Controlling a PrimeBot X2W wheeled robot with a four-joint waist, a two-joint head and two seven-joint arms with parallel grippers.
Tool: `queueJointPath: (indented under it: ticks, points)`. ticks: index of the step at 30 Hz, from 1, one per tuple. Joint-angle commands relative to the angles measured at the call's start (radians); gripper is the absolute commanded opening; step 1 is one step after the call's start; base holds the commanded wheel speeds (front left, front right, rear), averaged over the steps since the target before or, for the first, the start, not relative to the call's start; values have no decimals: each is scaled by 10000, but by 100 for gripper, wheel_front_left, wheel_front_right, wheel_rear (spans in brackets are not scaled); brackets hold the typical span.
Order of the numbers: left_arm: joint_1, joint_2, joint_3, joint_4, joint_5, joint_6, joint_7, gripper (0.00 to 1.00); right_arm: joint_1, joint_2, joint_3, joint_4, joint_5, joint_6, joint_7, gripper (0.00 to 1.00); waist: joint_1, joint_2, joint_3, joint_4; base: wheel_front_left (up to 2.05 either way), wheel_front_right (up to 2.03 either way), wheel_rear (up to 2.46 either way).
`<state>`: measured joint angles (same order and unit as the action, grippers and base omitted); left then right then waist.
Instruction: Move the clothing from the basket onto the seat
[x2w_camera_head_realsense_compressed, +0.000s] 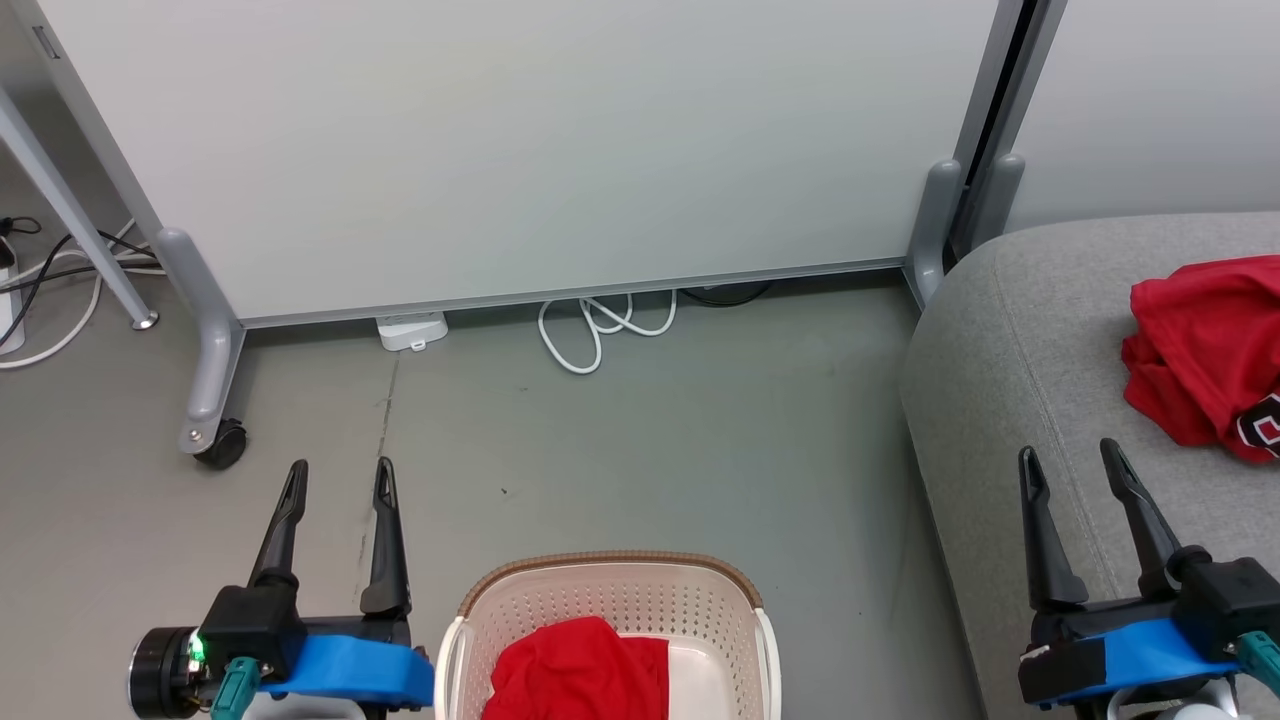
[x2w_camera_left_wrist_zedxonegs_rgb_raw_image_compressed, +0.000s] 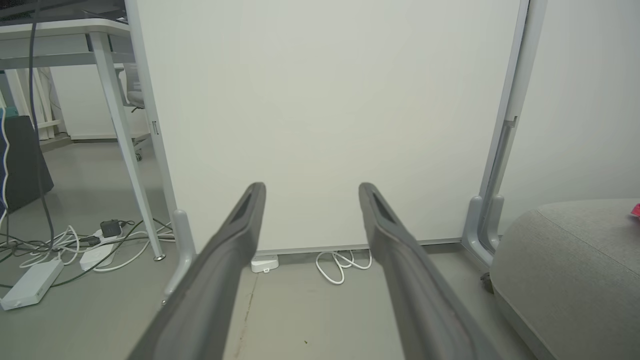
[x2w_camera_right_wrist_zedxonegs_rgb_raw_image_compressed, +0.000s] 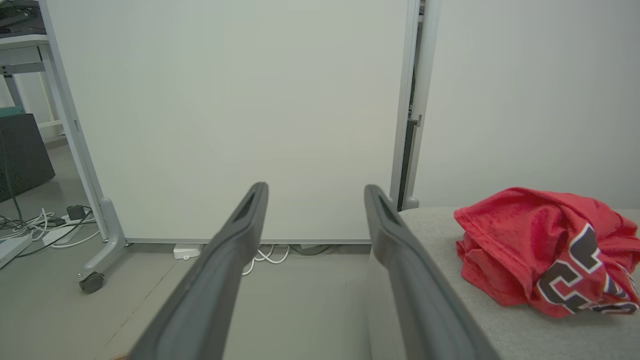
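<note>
A cream perforated basket (x2w_camera_head_realsense_compressed: 740, 600) with a brown rim stands on the floor at the bottom centre of the head view, a red garment (x2w_camera_head_realsense_compressed: 575, 665) bunched inside it. A second red garment (x2w_camera_head_realsense_compressed: 1200, 350) with black-and-white number print (x2w_camera_right_wrist_zedxonegs_rgb_raw_image_compressed: 565, 265) lies crumpled on the grey seat (x2w_camera_head_realsense_compressed: 1010, 350) at the right. My left gripper (x2w_camera_head_realsense_compressed: 340, 475) hangs open and empty left of the basket. Over the seat's left edge my right gripper (x2w_camera_head_realsense_compressed: 1070, 455) is open and empty, short of the printed garment. In the wrist views each pair of fingers (x2w_camera_left_wrist_zedxonegs_rgb_raw_image_compressed: 235, 240) (x2w_camera_right_wrist_zedxonegs_rgb_raw_image_compressed: 240, 235) stands spread, nothing between them.
A white partition panel (x2w_camera_head_realsense_compressed: 520, 150) on wheeled grey feet (x2w_camera_head_realsense_compressed: 215, 400) closes off the far side. White cable loops (x2w_camera_head_realsense_compressed: 600, 330) and a small white box (x2w_camera_head_realsense_compressed: 410, 330) lie at its base. A desk leg (x2w_camera_left_wrist_zedxonegs_rgb_raw_image_compressed: 125, 140), power strips and cables sit at the far left.
</note>
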<state>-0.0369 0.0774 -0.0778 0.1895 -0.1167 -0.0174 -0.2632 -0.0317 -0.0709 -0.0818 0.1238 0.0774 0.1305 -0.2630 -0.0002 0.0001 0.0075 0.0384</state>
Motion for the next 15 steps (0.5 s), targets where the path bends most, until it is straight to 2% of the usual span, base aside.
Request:
queueJointPath:
  ticks: [1,15]
  points:
    - [106,-16,72,-63,48,-2,-23,100,153,30,15,25,-95,5,-27,100,2,-1,-10,-6,0,0,0]
    - [271,-184,489,-106,305,-188,-23,100,238,137,97,251,-115,5,-29,100,2,-1,-101,13,0,0,0]
